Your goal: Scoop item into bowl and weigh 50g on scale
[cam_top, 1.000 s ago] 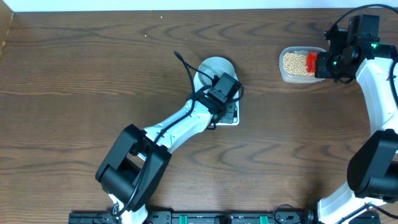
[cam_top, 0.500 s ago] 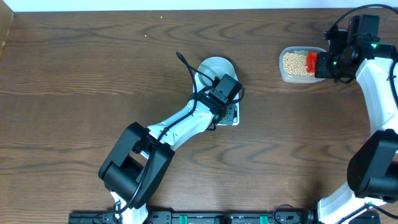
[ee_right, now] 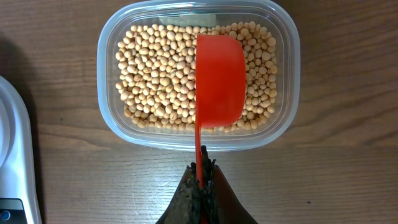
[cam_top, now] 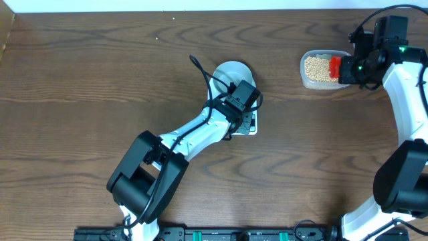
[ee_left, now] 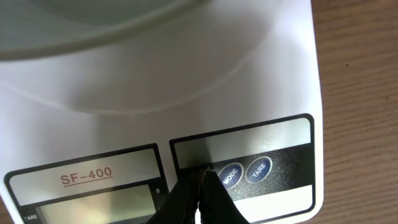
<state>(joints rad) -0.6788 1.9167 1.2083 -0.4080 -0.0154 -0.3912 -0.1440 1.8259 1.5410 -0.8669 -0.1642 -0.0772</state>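
Dark wood-grain table point(cam_top: 80, 80), left claw point(ee_left: 200, 176) clenched at scale point(ee_left: 186, 93), right claw point(ee_right: 202, 173) grasping red scoop point(ee_right: 219, 81)

one scale point(ee_left: 186, 93), one bowl point(cam_top: 229, 69), one tub point(ee_right: 106, 62), one scoop point(ee_right: 219, 81)

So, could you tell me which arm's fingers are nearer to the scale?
Left. The left fingers are at the front panel of the scale, beside the MODE button; the right fingers are away at the tub, holding the scoop over the beans.
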